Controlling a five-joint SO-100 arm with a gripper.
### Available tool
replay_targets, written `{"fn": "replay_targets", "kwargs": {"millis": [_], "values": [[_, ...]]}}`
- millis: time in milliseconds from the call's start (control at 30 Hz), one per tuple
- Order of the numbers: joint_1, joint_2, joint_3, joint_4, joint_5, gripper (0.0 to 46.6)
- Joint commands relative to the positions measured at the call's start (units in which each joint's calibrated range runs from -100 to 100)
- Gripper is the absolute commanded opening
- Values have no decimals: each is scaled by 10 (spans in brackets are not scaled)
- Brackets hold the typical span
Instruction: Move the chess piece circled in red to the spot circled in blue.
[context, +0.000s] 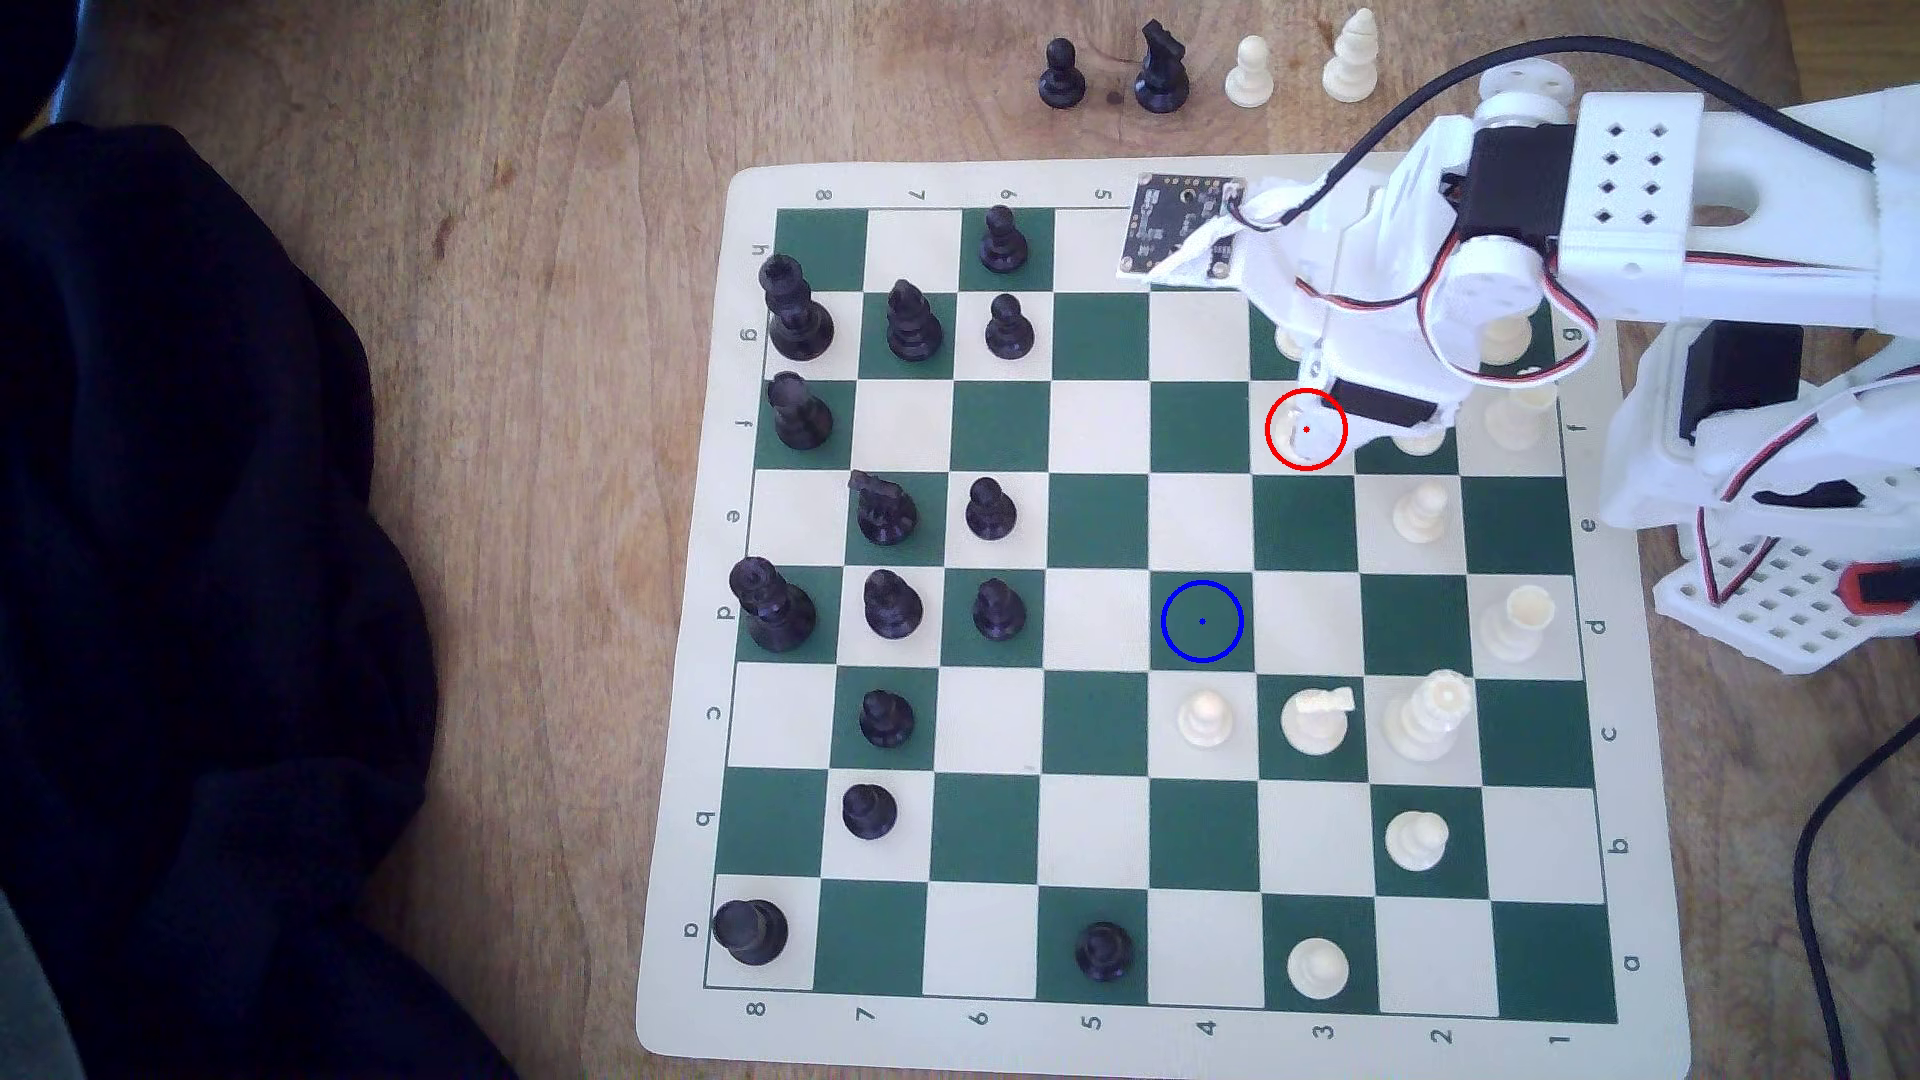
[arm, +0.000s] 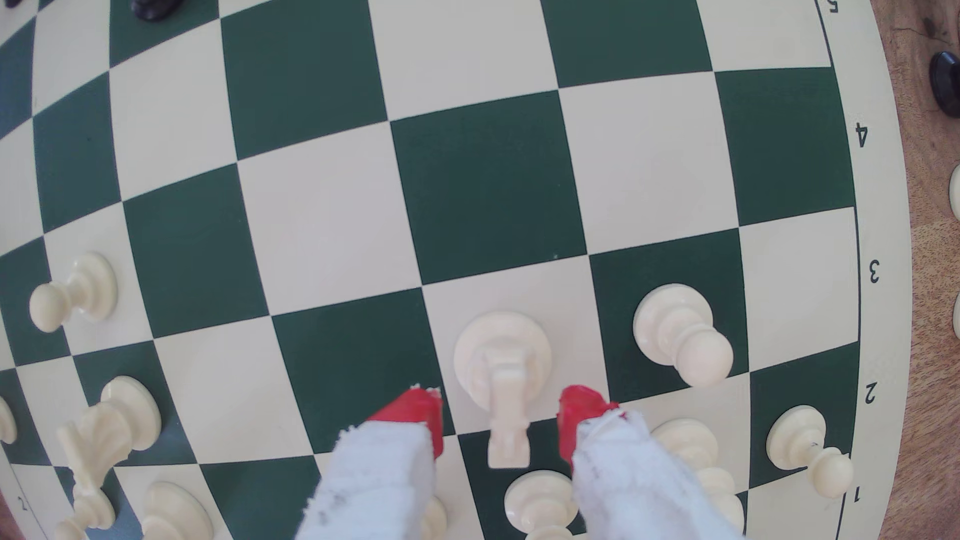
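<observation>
Gripper (arm: 500, 415): open, red-tipped fingers (arm: 415, 415) either side of the knight, not touching it.
Knight (arm: 503, 358): upright between the fingers on its cream square, inside the red ring (context: 1306, 429).
Pawn (arm: 675, 332): just beside the gripper.
Spot (context: 1202, 621): blue-ringed green square, bare, a short way from the gripper.

The knight (context: 1301, 436) is standing on a board (context: 686, 623) square, and the gripper (arm: 500, 415) is hanging over it, one finger to each side, apart from it. The spot (context: 1202, 621) is lying one column toward the exterior view's left and two rows nearer. A pawn (arm: 678, 335) is standing just beside the knight.
</observation>
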Motion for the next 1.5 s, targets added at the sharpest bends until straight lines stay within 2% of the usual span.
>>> {"fn": "replay_targets", "kwargs": {"millis": [0,333,567,667,900,1100,1267,1367,1467], "values": [[-10,11,-4,-18,-3,118],[-17,26,-2,-27,-3,101],[-17,27,-1,-22,0,50],[-22,27,-1,-17,0,3],[-24,3,-40,35,0,3],[-22,-26,-199,172,0,3],[-28,-67,-277,223,-2,3],[-46,-94,-284,231,-8,3],[-106,-121,-258,219,-32,2]]}}
